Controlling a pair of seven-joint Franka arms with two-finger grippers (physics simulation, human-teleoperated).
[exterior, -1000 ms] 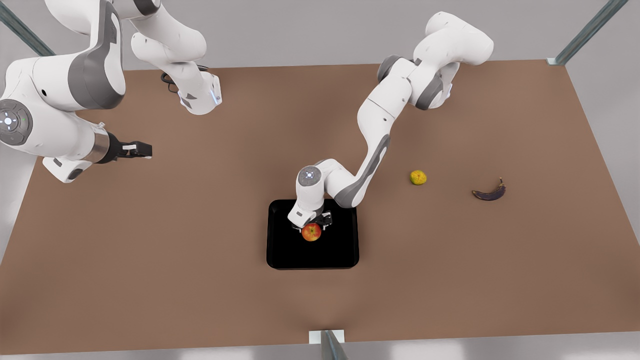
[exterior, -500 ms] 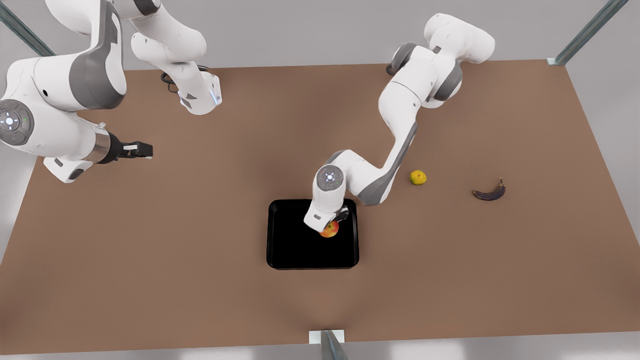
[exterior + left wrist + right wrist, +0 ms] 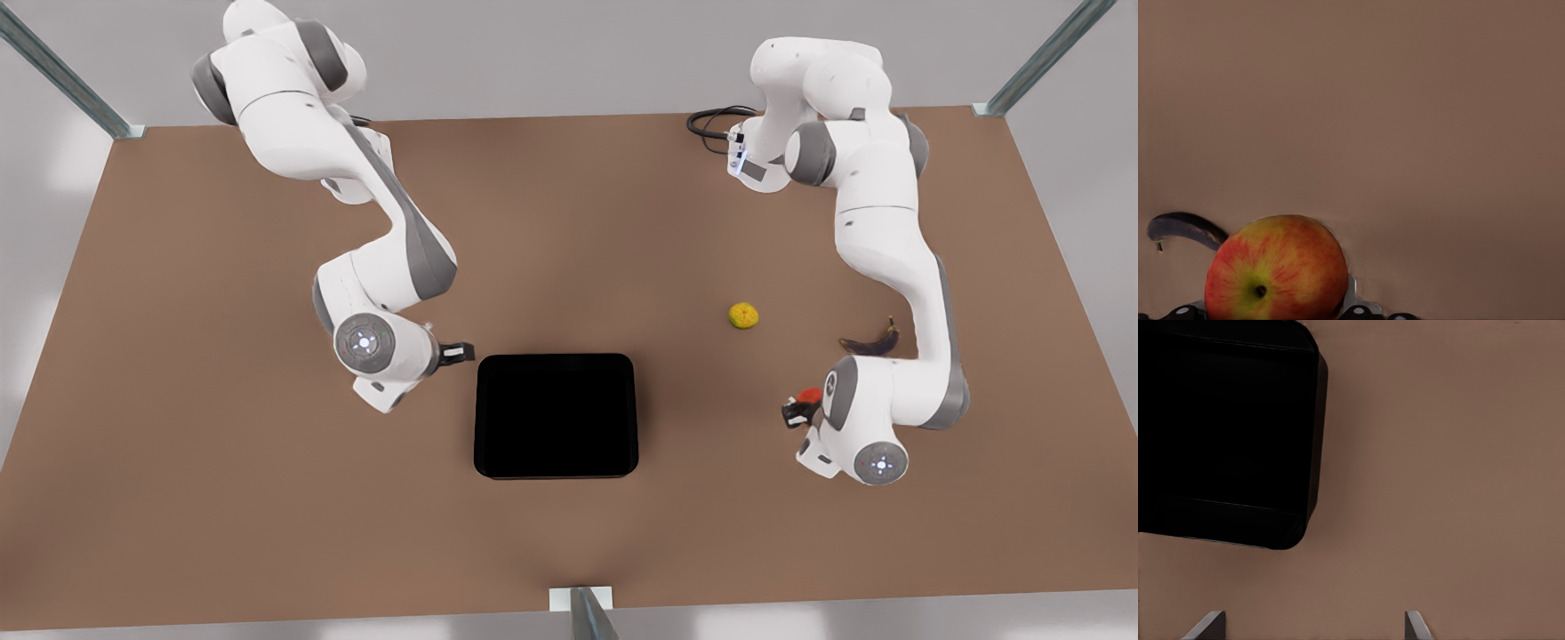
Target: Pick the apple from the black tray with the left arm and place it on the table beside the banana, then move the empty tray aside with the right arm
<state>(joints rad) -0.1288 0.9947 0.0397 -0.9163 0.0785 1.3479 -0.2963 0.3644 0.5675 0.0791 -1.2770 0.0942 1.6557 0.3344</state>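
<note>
The black tray (image 3: 556, 416) lies empty in the middle of the brown table (image 3: 267, 498). On the front view's right, my left gripper (image 3: 794, 411) is shut on the red-orange apple (image 3: 808, 395), just in front of the dark banana (image 3: 876, 340). In the left wrist view the apple (image 3: 1275, 267) sits between the fingers, with the banana (image 3: 1185, 227) close behind it. My right gripper (image 3: 455, 353) stands open beside the tray's far left corner. In the right wrist view its gripper (image 3: 1313, 625) hangs over bare table next to the tray (image 3: 1225, 433).
A small yellow-green lumpy fruit (image 3: 743, 315) lies between the tray and the banana. Black cables lie at both arm bases at the table's far edge. Metal posts stand at the far corners and a bracket at the near edge.
The left arm has carried the apple off the tray to the front view's right, near the banana. The right arm has swung in from the far left to the tray's left corner.
</note>
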